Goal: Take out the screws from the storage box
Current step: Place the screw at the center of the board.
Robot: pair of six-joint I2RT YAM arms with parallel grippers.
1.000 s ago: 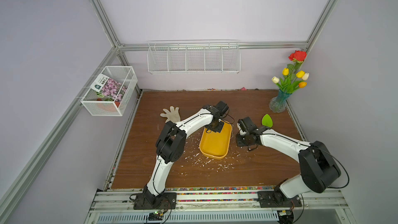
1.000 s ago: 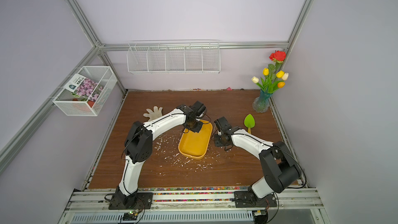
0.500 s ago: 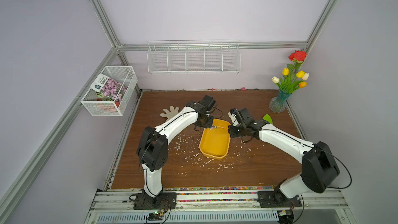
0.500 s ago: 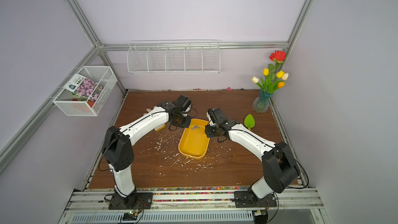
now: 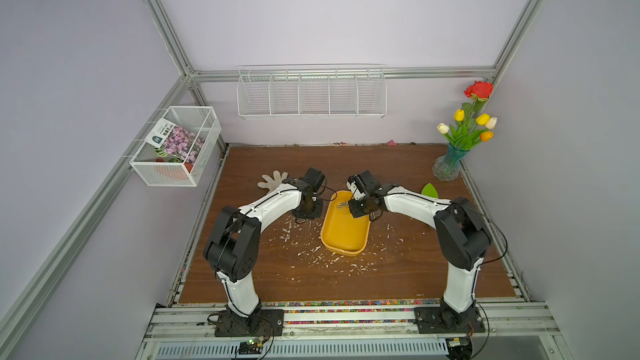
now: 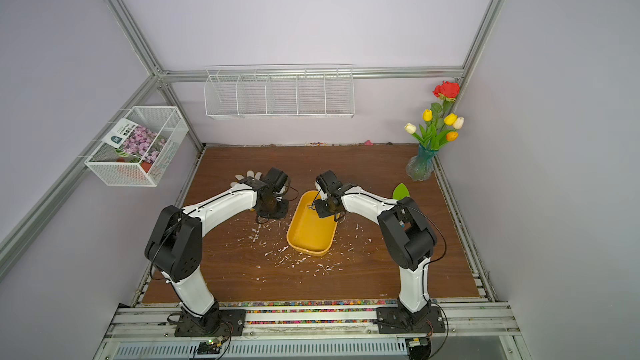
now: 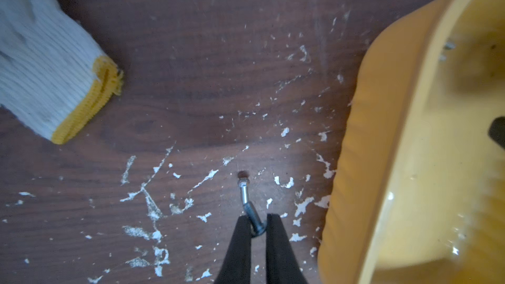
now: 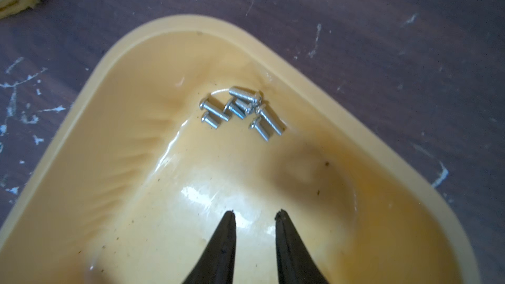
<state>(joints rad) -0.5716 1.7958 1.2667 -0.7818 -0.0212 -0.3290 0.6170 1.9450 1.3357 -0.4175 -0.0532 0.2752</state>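
Right gripper [image 8: 255,214] hovers low inside the storage box [image 8: 142,58], jaws parted by a narrow gap with nothing between them. It's a shallow yellow plastic tub with rounded corners and a glossy, slightly scuffed floor. In both top views it lies lengthwise between the 2 arms on the brown table [image 5: 398,167].

And there are the screws [image 8: 240,109]: about 7 tiny silvery pan-head ones, threads showing. They lie in a loose cluster, some touching or overlapping, against the far rounded end of the box, ahead of the right gripper's tips. In a top view they're only a grey speck [image 5: 341,205].

Over to the left gripper [image 7: 257,218], outside the box, just beside its outer wall. The jaws are nearly closed, pinching a screw [image 7: 255,221] by its head end. More silvery metal juts past the tips, maybe a 2nd screw, though I can't be sure. Below are white flecks [image 7: 153,209], with a white glove [image 7: 46,58] nearby.
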